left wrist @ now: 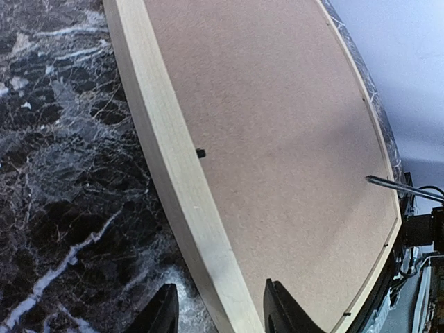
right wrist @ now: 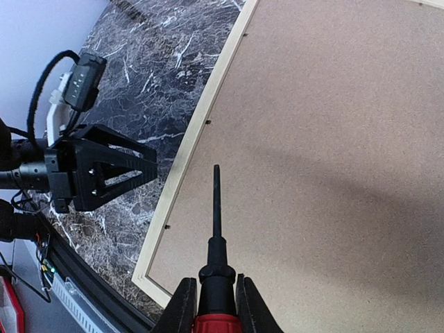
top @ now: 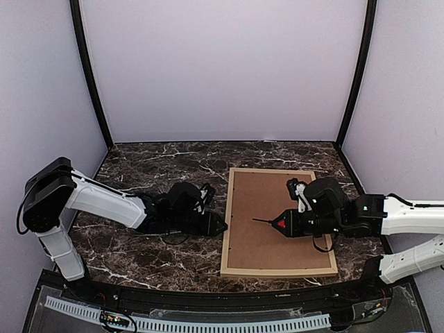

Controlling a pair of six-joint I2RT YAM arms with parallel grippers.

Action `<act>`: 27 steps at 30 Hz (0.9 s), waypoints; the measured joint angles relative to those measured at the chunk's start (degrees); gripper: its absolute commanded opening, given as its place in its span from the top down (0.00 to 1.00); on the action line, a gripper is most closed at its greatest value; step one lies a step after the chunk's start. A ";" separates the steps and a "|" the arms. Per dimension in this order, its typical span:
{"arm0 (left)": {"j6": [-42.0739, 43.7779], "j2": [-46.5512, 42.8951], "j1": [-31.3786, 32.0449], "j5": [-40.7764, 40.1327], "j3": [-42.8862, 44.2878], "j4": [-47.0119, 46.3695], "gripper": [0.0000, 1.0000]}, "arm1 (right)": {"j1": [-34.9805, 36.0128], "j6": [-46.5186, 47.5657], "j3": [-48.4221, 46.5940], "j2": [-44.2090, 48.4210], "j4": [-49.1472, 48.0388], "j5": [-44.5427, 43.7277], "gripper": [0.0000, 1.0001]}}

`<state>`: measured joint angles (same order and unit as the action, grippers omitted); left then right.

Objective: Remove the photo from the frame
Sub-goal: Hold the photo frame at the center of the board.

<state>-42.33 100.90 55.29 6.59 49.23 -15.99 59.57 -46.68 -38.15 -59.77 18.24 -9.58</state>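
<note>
The frame point(top: 277, 272), thin light wood, lies face down on the marble table with its brown backing board point(top: 263, 201) up. The photo is hidden under that board. My left gripper point(left wrist: 220, 316) is open, its jaws just outside the frame's left moulding point(left wrist: 166, 152). In the top view it sits at that edge point(top: 218, 223). My right gripper point(right wrist: 217, 288) is shut on a red-handled screwdriver point(right wrist: 216, 208), whose shaft points left over the backing board point(right wrist: 333, 139) toward the left moulding point(right wrist: 186, 149).
Small black retaining tabs point(left wrist: 200, 152) line the inner edge of the moulding, with another of these tabs point(right wrist: 167, 226) near the corner. The table's dark front rail point(top: 208, 298) runs close in front of the frame's near side. Booth walls point(top: 222, 69) close in the back and sides.
</note>
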 measured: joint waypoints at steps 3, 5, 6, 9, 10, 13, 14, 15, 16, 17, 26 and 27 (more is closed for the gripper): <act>2.80 -3.48 0.02 0.17 -0.98 1.46 0.58 | 0.00 0.07 0.26 -0.07 -0.20 1.81 1.00; 4.74 -5.79 0.00 1.11 -2.05 2.47 0.59 | 0.00 0.15 0.44 -0.48 -0.72 3.32 1.00; 5.51 -6.54 0.00 1.62 -2.45 2.91 0.60 | 0.00 0.31 0.52 -0.83 -1.18 4.00 1.00; 8.07 -7.85 0.00 4.22 -3.45 4.15 0.62 | 0.48 0.76 0.59 -3.02 -2.93 6.51 1.00; 8.68 -7.98 0.00 5.03 -3.87 4.33 0.62 | 0.66 0.90 0.59 -3.74 -3.50 7.19 1.00; 9.60 -8.04 0.00 6.82 -5.70 4.28 0.62 | 1.77 1.55 0.57 -6.40 -5.33 9.44 1.00; 9.68 -8.04 0.00 7.58 -6.54 4.15 0.63 | 2.23 1.77 0.57 -7.30 -5.77 10.05 1.00; 9.75 -8.02 0.00 8.13 -7.10 4.11 0.63 | 2.78 1.99 0.57 -8.17 -6.16 10.62 1.00; 9.75 -7.93 0.00 8.85 -7.50 4.09 0.64 | 3.21 2.12 0.57 -8.85 -6.40 11.10 1.00; 9.73 -7.82 0.00 9.31 -7.61 3.98 0.65 | 3.78 2.32 0.55 -9.68 -6.67 11.54 1.00; 9.51 -4.04 0.00 13.75 -7.34 0.55 0.69 | 6.32 3.45 -0.61 -13.22 -7.54 12.61 1.00; 9.51 -3.56 0.00 14.14 -7.15 0.22 0.70 | 6.36 3.54 -0.61 -13.38 -7.56 12.61 1.00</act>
<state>-32.82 97.34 55.29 20.73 42.09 -15.77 65.93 -43.13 -38.76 -73.14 10.68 3.03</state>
